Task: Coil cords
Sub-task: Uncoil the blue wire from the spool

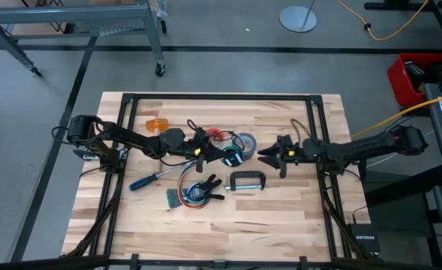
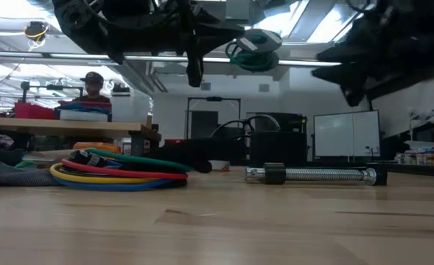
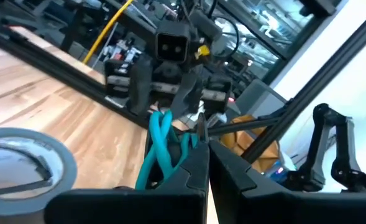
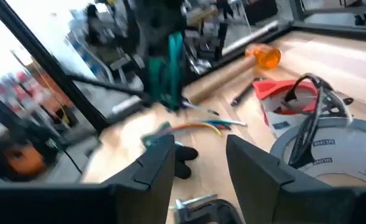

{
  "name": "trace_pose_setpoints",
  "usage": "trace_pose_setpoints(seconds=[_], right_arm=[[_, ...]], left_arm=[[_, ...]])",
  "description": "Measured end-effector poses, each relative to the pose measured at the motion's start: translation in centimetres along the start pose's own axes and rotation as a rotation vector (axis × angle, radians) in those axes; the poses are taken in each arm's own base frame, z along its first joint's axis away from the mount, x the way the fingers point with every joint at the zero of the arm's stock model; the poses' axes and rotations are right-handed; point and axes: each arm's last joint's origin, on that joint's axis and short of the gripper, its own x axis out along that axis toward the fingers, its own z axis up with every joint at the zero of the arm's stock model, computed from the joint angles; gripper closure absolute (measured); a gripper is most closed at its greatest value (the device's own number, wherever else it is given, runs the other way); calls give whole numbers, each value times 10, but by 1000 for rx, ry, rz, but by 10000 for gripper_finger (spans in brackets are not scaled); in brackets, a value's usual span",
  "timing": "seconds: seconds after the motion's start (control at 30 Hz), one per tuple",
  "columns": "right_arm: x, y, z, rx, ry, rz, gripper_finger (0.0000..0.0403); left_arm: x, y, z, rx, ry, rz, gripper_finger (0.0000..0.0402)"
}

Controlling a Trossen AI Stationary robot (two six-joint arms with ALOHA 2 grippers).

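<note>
A looped teal cord [image 1: 230, 155] hangs above the table's middle, with my left gripper [image 1: 225, 154] shut on it; it shows high in the low view [image 2: 253, 50]. My right gripper [image 1: 264, 156] stands open just right of it, facing it, with nothing between its fingers [image 4: 198, 149]. A looped multicoloured bundle [image 1: 189, 195] lies flat on the table nearer the front edge. A thin dark cord [image 4: 307, 118] with a small red piece [image 4: 276, 93] rests on and beside a tape roll [image 1: 243, 142]. My left gripper pinches the teal cord between its two fingers at several strands of the loop [image 3: 164, 149]. The fingers come level from the table's left. The cord is lifted clear of the table, and its loops stick out past the fingertips [image 3: 161, 121].
A C-clamp [image 1: 247, 181] lies right of the bundle, a blue-handled screwdriver [image 1: 147, 181] left of it. An orange piece [image 1: 155, 124] sits far left. A black frame [image 1: 221, 97] runs around the tabletop. A person [image 2: 93, 87] shows beyond the table.
</note>
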Motion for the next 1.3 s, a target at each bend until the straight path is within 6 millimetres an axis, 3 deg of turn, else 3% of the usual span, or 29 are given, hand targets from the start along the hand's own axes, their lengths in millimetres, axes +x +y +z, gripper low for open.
trace_pose_setpoints(seconds=[0.27, 0.43, 1.0, 1.3], right_arm=[[53, 17, 15, -124, 144, 146, 253], [69, 22, 19, -172, 179, 183, 253], [71, 22, 21, -248, 164, 176, 253], [69, 19, 11, -234, 289, 184, 253]], left_arm=[[0, -4, 0, -14, -1, -28, 401], [1, -6, -3, -14, 8, -35, 401], [2, -23, -15, -24, 51, -86, 401], [2, -24, -15, -26, 53, -91, 401]])
